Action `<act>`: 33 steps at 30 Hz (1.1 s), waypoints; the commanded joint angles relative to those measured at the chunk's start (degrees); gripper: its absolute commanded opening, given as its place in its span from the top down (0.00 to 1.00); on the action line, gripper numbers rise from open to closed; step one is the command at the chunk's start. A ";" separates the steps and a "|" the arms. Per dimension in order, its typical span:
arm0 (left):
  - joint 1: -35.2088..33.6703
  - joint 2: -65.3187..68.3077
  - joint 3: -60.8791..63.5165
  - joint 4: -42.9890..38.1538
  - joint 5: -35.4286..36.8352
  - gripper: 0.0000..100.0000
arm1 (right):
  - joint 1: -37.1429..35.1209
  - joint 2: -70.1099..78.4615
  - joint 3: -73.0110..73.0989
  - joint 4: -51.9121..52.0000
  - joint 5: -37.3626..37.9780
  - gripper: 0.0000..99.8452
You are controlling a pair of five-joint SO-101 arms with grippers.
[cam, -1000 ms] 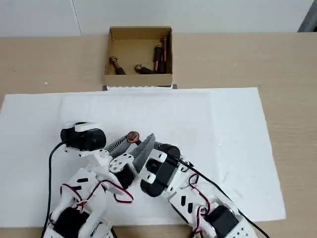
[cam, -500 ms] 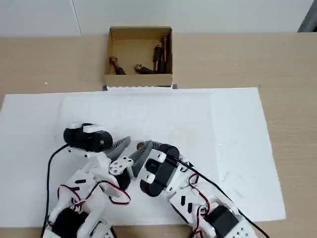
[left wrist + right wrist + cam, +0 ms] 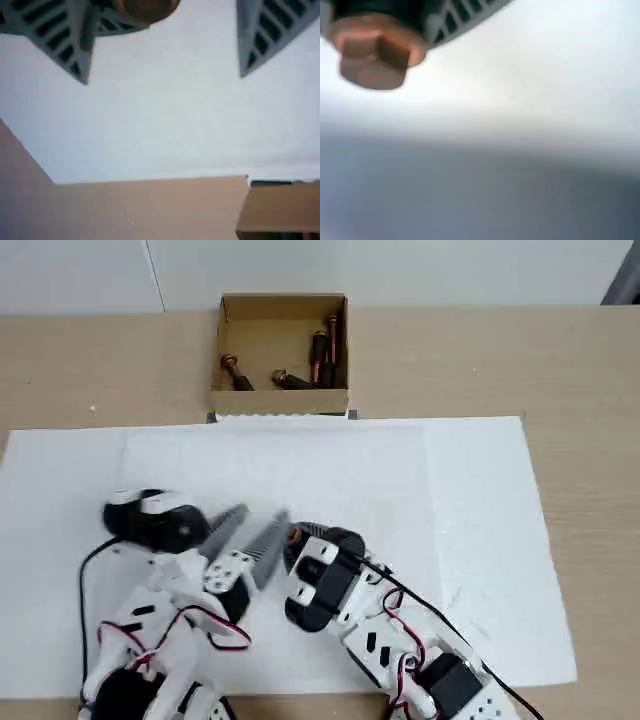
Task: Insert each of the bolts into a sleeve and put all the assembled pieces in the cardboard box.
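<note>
— What's on the table [image 3: 580,360]?

— One large white sheet [image 3: 400,480]. Two robot arms sit at its near edge, and one cardboard box [image 3: 283,400] stands just past its far edge.

— And the grippers?

— The left gripper [image 3: 265,512] has its two fingers spread apart, with nothing between them. The right gripper [image 3: 303,537], just beside it, is clamped on one bolt [image 3: 374,56], whose copper-coloured head sticks out.

— Anything in the box?

— Four assembled pieces [image 3: 318,355], as far as I can count.
</note>
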 commanded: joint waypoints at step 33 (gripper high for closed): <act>-23.56 -0.62 17.80 -2.64 -12.84 0.99 | 21.05 84.26 -68.75 -14.37 -18.11 1.00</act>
